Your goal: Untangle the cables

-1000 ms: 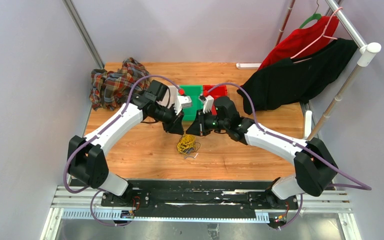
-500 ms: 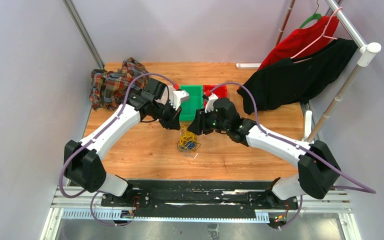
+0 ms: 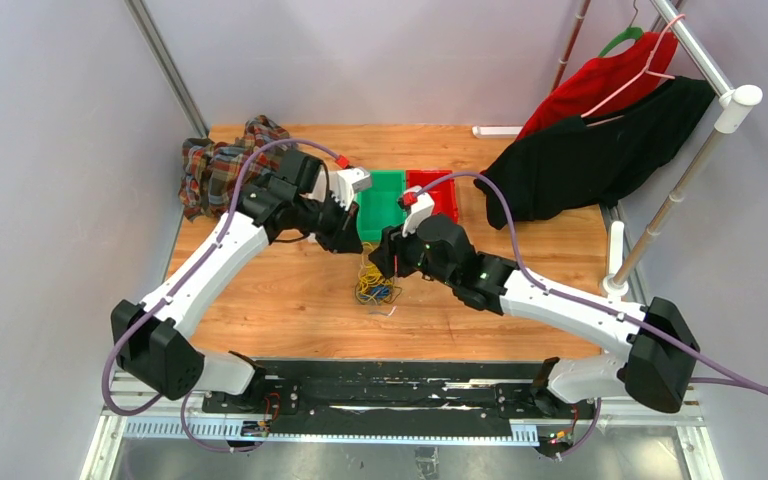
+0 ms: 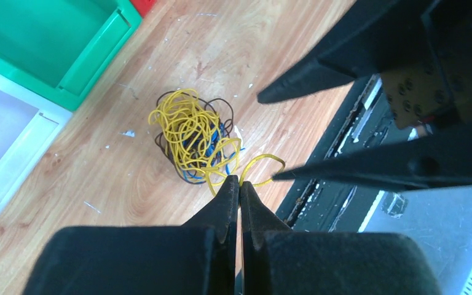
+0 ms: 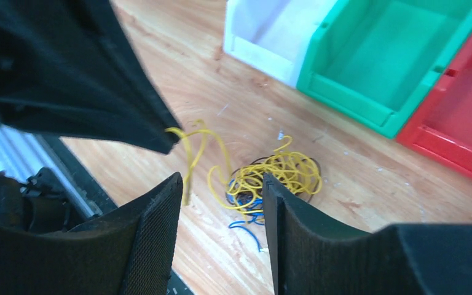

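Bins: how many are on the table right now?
3, in one row: white bin on the left, green bin in the middle, red bin on the right. More could be hidden outside these views.

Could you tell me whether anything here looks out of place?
The cables lie tangled before the green bin, one yellow strand pinched by the left gripper; a plaid cloth sits crumpled at the far-left corner.
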You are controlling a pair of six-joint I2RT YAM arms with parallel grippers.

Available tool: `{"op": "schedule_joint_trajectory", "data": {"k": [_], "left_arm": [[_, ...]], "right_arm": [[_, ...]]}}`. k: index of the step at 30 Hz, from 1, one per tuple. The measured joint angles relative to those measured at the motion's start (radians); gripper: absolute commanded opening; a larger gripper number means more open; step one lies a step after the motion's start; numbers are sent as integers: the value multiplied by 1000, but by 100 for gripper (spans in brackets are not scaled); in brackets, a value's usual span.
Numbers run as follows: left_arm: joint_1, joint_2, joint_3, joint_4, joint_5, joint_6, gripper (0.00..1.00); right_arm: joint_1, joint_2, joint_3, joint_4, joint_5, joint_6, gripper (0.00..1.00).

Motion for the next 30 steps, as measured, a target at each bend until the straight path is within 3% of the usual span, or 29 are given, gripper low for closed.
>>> {"op": "schedule_joint_trajectory", "data": {"k": [12,30], "left_arm": [[0,-39,87,-87,81,-5,1],[0,-38,368,-198,120,18,1]], "right_arm": [[0,41,39,44,146,-3,49],[8,131,26,170,102,80,49]]}}
